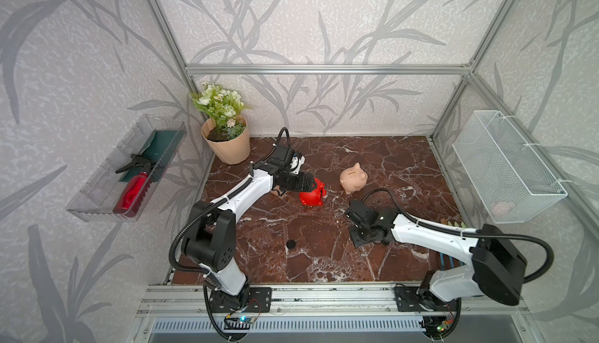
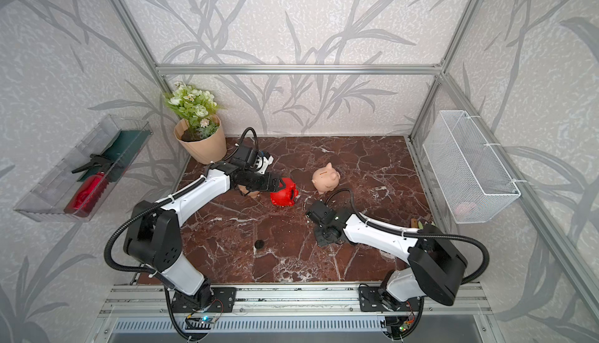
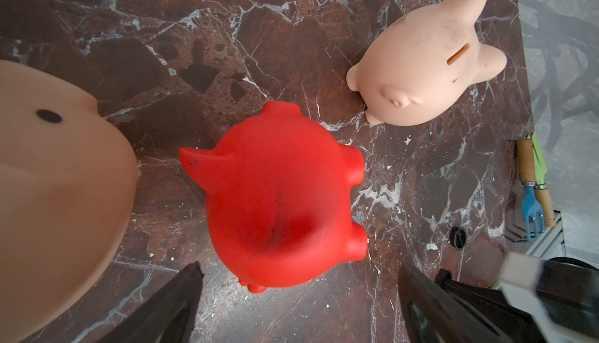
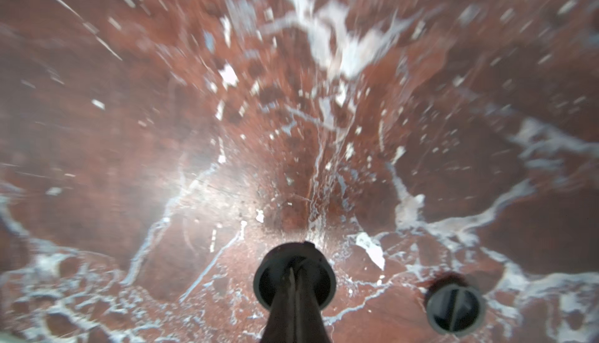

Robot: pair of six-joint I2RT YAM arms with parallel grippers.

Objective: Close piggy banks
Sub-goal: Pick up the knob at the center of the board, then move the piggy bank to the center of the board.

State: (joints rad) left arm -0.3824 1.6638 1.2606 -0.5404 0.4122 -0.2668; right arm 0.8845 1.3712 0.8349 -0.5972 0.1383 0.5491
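Note:
A red piggy bank lies on its side on the marble table, its other side facing the left wrist camera. My left gripper hovers just over it, open, a finger on either side and not touching. A peach piggy bank stands upright behind it, slot up. Another peach piggy bank is mostly hidden under the left arm. My right gripper points down, shut on a black disc.
A second black disc lies beside the held one, and a third sits at the table's front middle. A flowerpot stands at the back left. Small garden tools lie at the right edge. A wire basket hangs on the right wall.

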